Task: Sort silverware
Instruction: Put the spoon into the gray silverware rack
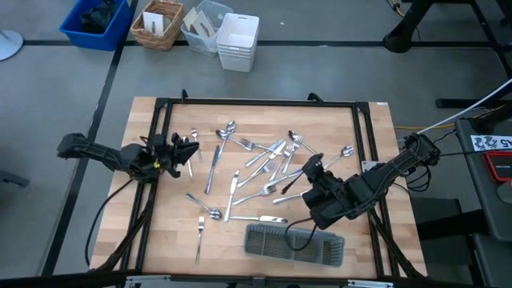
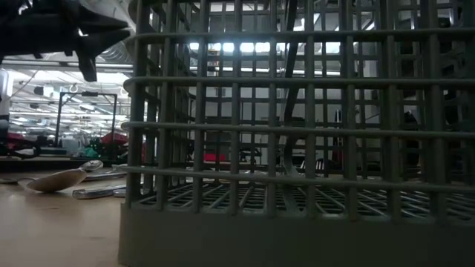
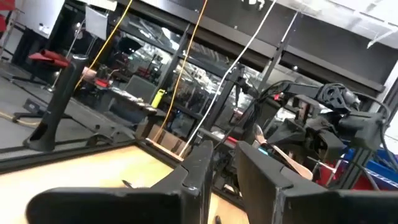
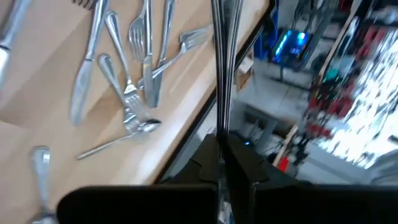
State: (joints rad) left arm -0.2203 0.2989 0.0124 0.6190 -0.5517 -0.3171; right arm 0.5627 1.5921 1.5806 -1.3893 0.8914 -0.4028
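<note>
The silverware (image 1: 256,172) lies spread over the middle of the wooden worktop (image 1: 168,232). The right tool (image 4: 221,149) is clenched on one thin piece, just above the grey tray (image 1: 294,243). The left tool (image 1: 189,150) waits at the worktop's left side; it is part open and empty.

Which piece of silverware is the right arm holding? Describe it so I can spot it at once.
Start at the grey mesh tray at the near edge of the table. Just above it is the right gripper, shut on a slim piece seen edge-on in the wrist view. Unlike the loose silverware, it is lifted off the wood.
</note>
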